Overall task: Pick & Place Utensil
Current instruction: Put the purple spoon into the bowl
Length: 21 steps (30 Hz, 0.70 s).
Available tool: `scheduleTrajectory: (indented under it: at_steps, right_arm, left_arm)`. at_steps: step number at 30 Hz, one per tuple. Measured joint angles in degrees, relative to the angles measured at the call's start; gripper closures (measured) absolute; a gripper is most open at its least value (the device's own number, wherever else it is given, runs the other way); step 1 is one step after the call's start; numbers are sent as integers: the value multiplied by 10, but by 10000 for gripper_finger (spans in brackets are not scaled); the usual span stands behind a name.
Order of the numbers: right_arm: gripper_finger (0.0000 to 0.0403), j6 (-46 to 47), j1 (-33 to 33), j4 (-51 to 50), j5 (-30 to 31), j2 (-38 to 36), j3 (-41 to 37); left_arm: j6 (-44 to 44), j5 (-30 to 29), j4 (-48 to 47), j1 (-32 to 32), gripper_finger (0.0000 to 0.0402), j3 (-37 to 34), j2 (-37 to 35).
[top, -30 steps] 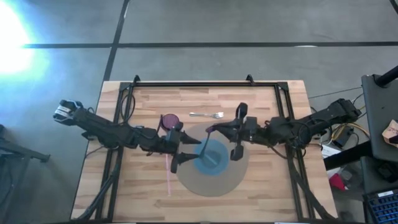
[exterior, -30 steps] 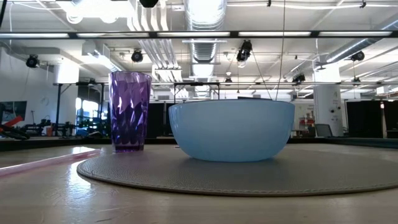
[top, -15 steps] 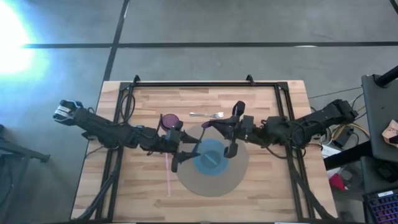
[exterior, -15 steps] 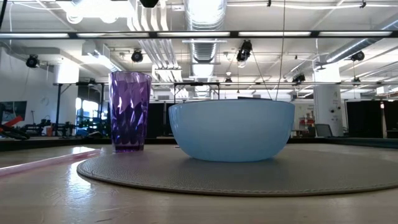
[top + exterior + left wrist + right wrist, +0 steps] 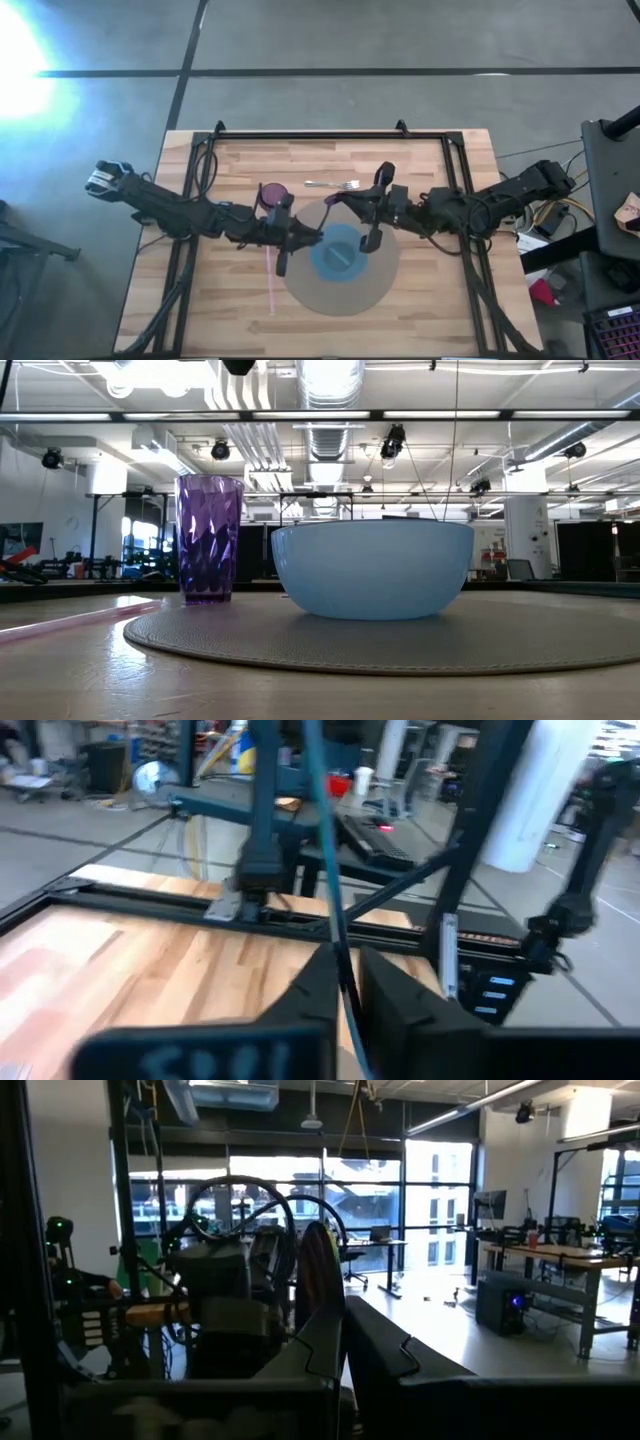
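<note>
Both arms over the mat, fork lying free on the wood.

I see my left gripper [image 5: 318,236] with fingers together at the handle of a utensil, high above the blue bowl [image 5: 340,252]. My right gripper [image 5: 338,204] is pinched together too, holding the utensil's other end, over the grey mat [image 5: 375,285]'s edge; the fork [image 5: 332,184] lies just beyond it, the purple cup [image 5: 271,192] off to its side.

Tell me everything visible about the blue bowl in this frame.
The bowl is light blue, round and opaque, with smooth walls curving in to a narrower base; it looks like plastic or glazed ceramic. It stands upright near the middle of the round grey placemat, touching only that. From above, a darker blue shape shows in its bottom; I cannot tell what it is. The purple cup stands beside it, apart.
</note>
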Motion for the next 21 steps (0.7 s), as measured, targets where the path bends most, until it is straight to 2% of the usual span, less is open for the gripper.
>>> scheduleTrajectory:
  at_steps: [2, 17, 21]
  right_arm:
    - [394, -4, 1, 0, 0, 0, 0]
    - [393, 17, 0, -33, 2, 0, -1]
    - [374, 18, 0, -44, 0, 0, -1]
  left_arm:
    - [-4, -2, -2, 1, 392, -1, 0]
    - [-10, -2, -40, 0, 398, 0, -3]
    - [-13, -2, -51, 0, 398, 3, -3]
